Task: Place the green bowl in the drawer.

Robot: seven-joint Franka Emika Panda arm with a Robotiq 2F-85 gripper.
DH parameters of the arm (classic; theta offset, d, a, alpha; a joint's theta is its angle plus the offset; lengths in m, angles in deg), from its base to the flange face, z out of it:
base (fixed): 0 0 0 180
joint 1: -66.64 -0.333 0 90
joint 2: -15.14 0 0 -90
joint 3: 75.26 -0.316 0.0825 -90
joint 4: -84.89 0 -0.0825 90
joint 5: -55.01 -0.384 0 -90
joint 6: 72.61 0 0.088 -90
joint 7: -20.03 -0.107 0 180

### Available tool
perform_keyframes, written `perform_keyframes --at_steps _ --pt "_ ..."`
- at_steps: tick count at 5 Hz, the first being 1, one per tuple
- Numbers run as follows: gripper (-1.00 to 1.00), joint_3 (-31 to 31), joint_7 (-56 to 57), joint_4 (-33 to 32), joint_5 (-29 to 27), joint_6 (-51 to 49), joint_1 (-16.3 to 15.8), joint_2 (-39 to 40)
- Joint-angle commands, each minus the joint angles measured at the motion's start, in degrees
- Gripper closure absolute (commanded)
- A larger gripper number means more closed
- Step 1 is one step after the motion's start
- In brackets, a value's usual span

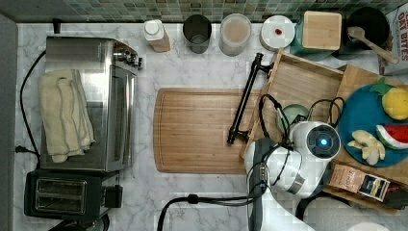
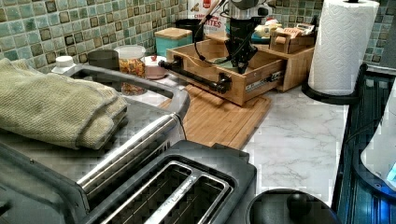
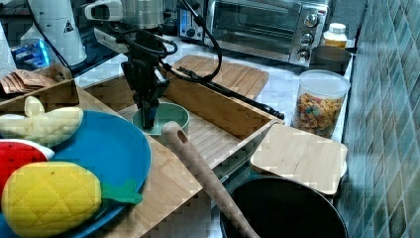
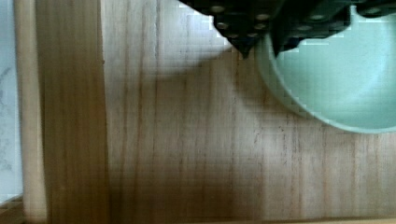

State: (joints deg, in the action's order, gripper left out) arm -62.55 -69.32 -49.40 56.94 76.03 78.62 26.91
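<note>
The pale green bowl (image 1: 294, 113) (image 3: 171, 115) rests on the floor of the pulled-out wooden drawer (image 1: 308, 79) (image 3: 218, 111), near the drawer's corner under the arm. My gripper (image 3: 148, 119) (image 4: 264, 44) points straight down and is slightly open and opening by the bowl's rim. The arm's white wrist hides part of the bowl in the top view. The drawer's black bar handle (image 1: 245, 98) lies over the edge of the cutting board. In the left view the gripper (image 2: 238, 63) stands inside the drawer (image 2: 243, 86).
A bamboo cutting board (image 1: 197, 130) lies beside the drawer. A blue plate (image 1: 358, 115) with toy fruit sits on the wooden top over the drawer. A wooden spoon (image 3: 198, 168) leans out of a black pot (image 3: 282, 208). Jars line the back wall; a paper towel roll (image 2: 343, 44) stands nearby.
</note>
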Motion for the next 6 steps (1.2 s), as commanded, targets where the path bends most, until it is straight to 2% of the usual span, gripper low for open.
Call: perform_keyframes --at_steps 1,6 --pt "-1.00 0.73 1.71 -1.67 -1.02 1.53 1.20 -5.39" --pt "-1.00 0.78 1.72 -1.68 -1.03 1.52 1.15 -5.40"
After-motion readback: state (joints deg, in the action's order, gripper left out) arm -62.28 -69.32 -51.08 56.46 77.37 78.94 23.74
